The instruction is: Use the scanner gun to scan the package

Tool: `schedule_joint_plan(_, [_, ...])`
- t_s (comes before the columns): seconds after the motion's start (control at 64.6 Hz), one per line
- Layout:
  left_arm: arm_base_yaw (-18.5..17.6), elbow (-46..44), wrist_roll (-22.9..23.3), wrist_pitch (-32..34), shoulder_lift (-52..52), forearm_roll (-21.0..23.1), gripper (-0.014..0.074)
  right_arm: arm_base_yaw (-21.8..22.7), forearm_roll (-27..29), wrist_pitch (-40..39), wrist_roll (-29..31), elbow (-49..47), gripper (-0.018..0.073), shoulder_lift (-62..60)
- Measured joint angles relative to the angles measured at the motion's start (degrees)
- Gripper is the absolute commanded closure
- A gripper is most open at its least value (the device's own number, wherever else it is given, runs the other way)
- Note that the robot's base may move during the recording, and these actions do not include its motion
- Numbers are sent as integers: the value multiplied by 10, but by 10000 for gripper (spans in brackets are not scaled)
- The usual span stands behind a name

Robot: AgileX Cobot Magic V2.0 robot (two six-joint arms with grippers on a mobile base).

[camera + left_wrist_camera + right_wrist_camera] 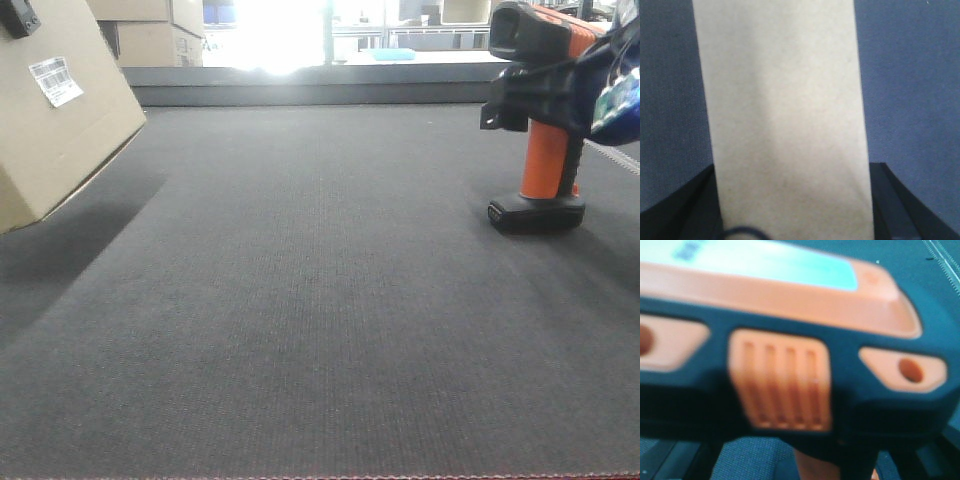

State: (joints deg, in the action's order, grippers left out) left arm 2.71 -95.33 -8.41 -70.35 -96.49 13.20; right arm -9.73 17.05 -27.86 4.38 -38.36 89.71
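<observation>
Left: package tilted, lower edge raised off dark mat, pinched between sides by left gripper. Right: scanner gun upright near mat's right edge, right gripper clamped below head. Wide stretch of mat between.

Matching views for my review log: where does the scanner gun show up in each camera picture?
Front view: the scanner gun is at the right edge, standing upright on its foot.
Left wrist: not in it; the package fills the middle.
Right wrist: its head fills most of the picture, very close and blurred.
Shared landmark: the dark mat, seen in all three views.
</observation>
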Motion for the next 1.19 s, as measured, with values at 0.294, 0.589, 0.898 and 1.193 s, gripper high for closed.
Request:
schedule_joint_plan(0.294, [0,0,0,0,0,-80,707,43,0,77,3,0,29,-55])
schedule_joint_plan(0.589, [0,0,0,0,-1,-143,707,49,0,156,4,3,29,-120])
schedule_joint_plan(0.898, [0,0,0,0,-18,-144,707,49,0,168,4,60,29,-177])
schedule_joint_plan(1.193, [0,0,0,2,-33,-145,707,49,0,184,5,107,36,-247])
